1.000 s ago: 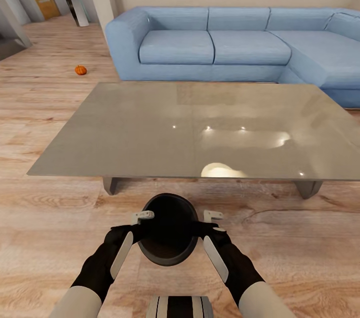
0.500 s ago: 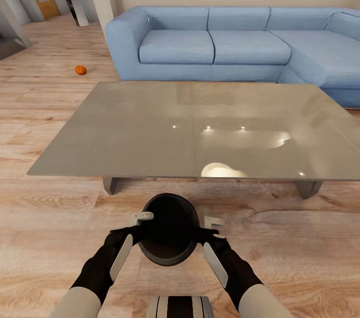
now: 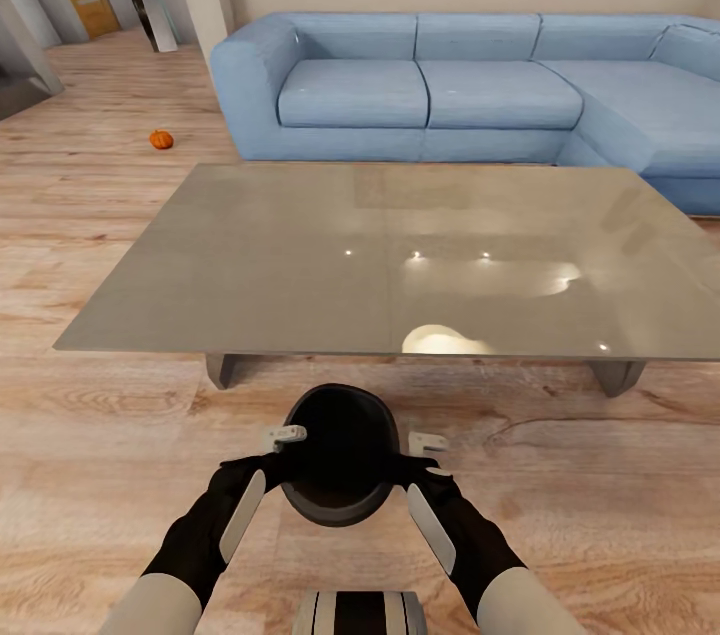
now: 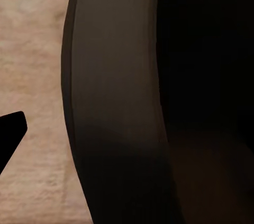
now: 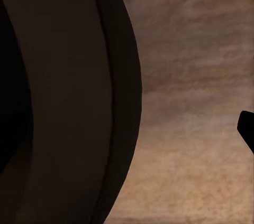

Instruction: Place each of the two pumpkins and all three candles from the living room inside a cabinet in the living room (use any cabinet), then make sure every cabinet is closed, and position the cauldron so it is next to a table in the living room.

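Head view, cauldron (image 3: 338,455): black, mouth up, between my two grippers just in front of my trunk, near the long near edge of the table (image 3: 300,265). Whether it sits on the wooden floor (image 3: 100,475) or hangs above it, I cannot tell.
Hidden parts: the pot's belly covers my inner fingers on both sides; my forearms cut off its lower flanks.
Left gripper (image 3: 283,450): pressed to the cauldron's left side at the rim. One pale finger (image 3: 287,434) sticks out past the rim; the other is out of sight. Whether it is clamped on the rim, I cannot tell.
Right gripper (image 3: 412,455): against the cauldron's right side; one pale finger (image 3: 430,441) shows beside the rim. Grip likewise unclear.
Left wrist view: the cauldron's dark wall (image 4: 116,102) is very close, with floor beside it and a black finger tip (image 4: 8,131) at the edge.
Right wrist view: the same dark wall (image 5: 69,97), floor beyond, a dark finger corner (image 5: 247,129) cut off.
Pumpkin (image 3: 161,140): on the floor well beyond the table's far left corner, near the end of the blue sofa (image 3: 400,85).
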Tool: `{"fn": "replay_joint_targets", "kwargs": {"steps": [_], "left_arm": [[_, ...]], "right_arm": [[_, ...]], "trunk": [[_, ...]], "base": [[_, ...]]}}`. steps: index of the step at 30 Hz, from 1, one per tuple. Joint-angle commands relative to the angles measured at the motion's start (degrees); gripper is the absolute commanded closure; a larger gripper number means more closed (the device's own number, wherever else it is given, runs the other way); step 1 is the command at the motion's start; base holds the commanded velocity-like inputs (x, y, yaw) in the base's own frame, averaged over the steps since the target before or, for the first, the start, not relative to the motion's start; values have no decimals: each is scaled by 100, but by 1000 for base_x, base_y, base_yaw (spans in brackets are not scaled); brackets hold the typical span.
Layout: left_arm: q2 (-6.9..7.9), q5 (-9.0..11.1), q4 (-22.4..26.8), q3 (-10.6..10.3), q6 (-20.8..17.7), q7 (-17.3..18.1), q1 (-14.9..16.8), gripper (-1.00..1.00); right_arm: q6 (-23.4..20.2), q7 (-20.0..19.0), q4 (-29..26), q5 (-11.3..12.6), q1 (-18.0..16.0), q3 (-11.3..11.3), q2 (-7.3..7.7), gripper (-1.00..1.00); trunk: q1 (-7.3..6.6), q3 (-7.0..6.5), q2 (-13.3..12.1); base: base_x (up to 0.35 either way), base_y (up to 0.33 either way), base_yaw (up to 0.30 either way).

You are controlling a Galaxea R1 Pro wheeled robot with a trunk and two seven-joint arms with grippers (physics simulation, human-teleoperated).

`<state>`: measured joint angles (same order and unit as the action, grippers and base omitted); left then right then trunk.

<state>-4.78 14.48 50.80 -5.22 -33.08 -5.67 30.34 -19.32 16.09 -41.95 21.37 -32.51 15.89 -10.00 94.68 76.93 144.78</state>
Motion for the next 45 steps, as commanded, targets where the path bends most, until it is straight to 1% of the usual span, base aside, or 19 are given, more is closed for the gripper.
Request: {"fn": "replay_joint_targets", "kwargs": {"steps": [1,3,6,8,28,31,35,39,45], "left_arm": [[2,62,9,-14,-23,-57,3,-100],[1,69,9,-8,-48,-57,1,-100],[3,59,9,2,-242,-62,1,-100],[3,55,9,8,-284,-68,0,-100],[4,47,13,21,-321,-83,3,-100],[4,47,14,21,-335,-87,1,-100],[4,46,13,21,-448,-92,3,-100],[4,44,12,21,-474,-92,7,-100],[10,46,16,21,-523,-92,7,-100]], "right_arm": [[-21,52,-6,42,-1,11,0,-100],[-24,52,-6,42,-1,11,0,-100],[-24,52,-6,42,-1,11,0,-100],[-26,52,-6,42,-1,13,0,-100],[-33,12,-6,48,-1,15,0,-100],[-36,-14,-6,56,-1,18,0,-100],[-42,-64,-10,60,-1,23,0,-100],[-45,-70,-14,60,-1,28,0,-100],[-53,-71,-28,60,-1,28,0,-100]], "trunk": [[-3,-18,0],[-9,-62,-2],[-16,-128,-6],[-22,-173,-9],[-73,-616,-36],[-81,-682,-40],[-91,-771,-45],[-101,-859,-50],[-117,-992,-58]], "base": [[0,0,0],[0,0,0],[0,0,0],[0,0,0],[-24,0,0],[-196,0,0],[-141,0,0],[-23,0,0],[-160,0,0]]}}
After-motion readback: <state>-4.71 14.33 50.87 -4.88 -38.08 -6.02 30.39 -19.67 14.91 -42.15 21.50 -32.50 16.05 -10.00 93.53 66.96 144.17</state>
